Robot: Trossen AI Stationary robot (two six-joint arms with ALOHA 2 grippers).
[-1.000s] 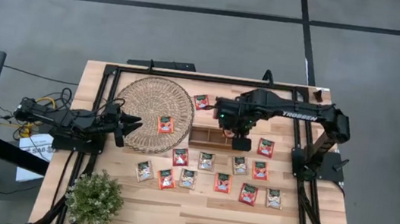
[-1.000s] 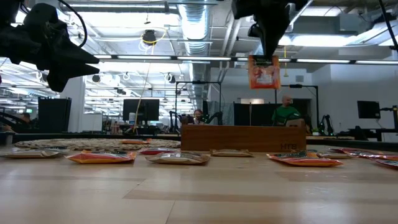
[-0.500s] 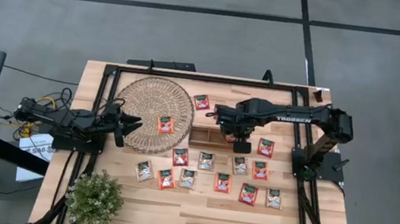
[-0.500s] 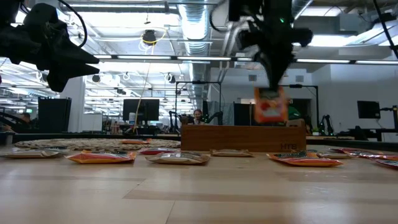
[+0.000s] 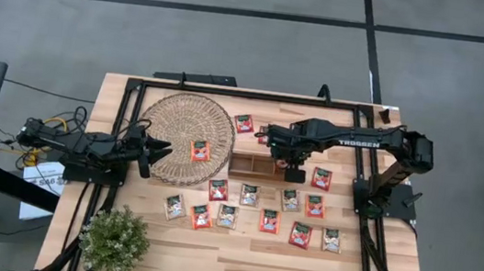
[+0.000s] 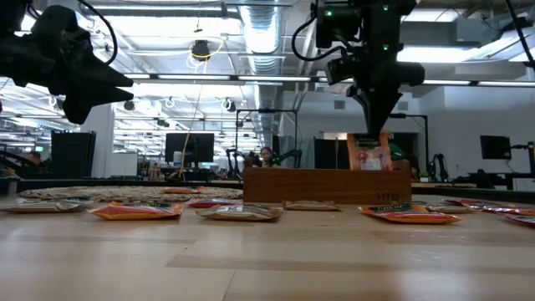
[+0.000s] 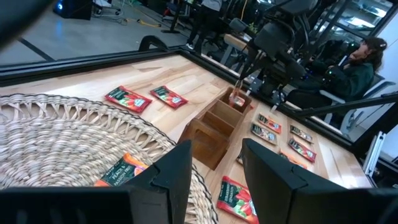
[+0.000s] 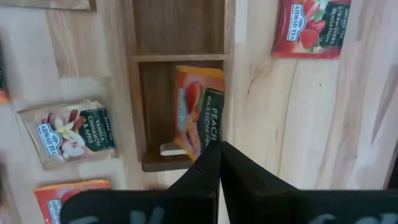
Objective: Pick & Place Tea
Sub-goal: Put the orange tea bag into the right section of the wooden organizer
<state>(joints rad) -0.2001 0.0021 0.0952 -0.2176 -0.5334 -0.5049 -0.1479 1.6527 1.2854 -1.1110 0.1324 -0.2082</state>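
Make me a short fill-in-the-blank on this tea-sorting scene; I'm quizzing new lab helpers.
1. The right gripper is shut on an orange ____ sachet.
2. That sachet hangs into an end compartment of the wooden ____.
3. One orange sachet lies on the round woven ____.
4. The left gripper hovers at that mat's edge, holding ____.

Missing words: tea; tray; mat; nothing

You see the tray (image 5: 253, 165) right of the mat (image 5: 186, 136); 1 sachet (image 5: 200, 151) on the mat, 2 rows of sachets (image 5: 249, 195) before the tray.
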